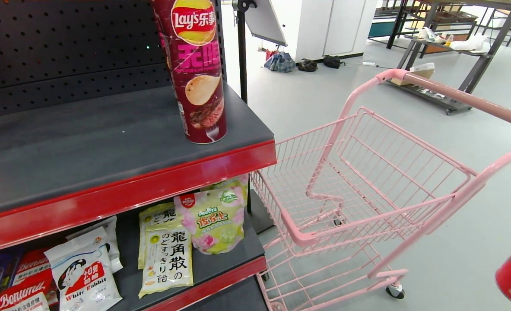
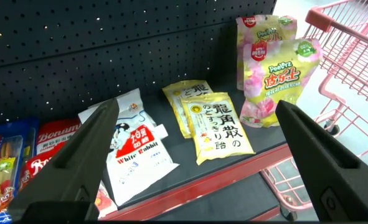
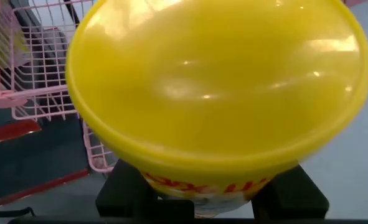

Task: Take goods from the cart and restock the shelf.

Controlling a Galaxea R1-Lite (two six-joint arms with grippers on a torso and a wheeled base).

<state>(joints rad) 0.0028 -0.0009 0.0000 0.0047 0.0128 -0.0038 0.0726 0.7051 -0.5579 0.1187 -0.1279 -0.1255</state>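
Shelved snack bags point(image 2: 218, 127) — left gripper point(image 2: 196, 109) agape

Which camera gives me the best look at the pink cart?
The head view: the pink cart shows almost whole there, with basket, handle and a wheel. The left wrist view catches only a corner of it past the shelf. The right wrist view shows a patch of its wire basket behind the yellow-lidded can.

Mock shop inside lab or workshop hall. Shop side: dark shelf unit point(image 1: 65, 142) with pegboard back point(image 1: 65, 47), red front rails point(image 1: 151, 183); tall chips can point(image 1: 199, 77) on its top; snack packets point(image 2: 218, 124) one level down, just beyond left gripper's point(image 2: 196, 118) spread jaws; yellow-lidded can point(image 3: 215, 93) clamped in right gripper's point(image 3: 215, 199) jaws; pink wire cart point(image 1: 298, 235) beside shelf. Hall side, far from jaws: bare grey floor point(image 1: 454, 242), metal-frame tables point(image 1: 480, 65), white cabinets point(image 1: 337, 26), bags point(image 1: 281, 62) on floor.
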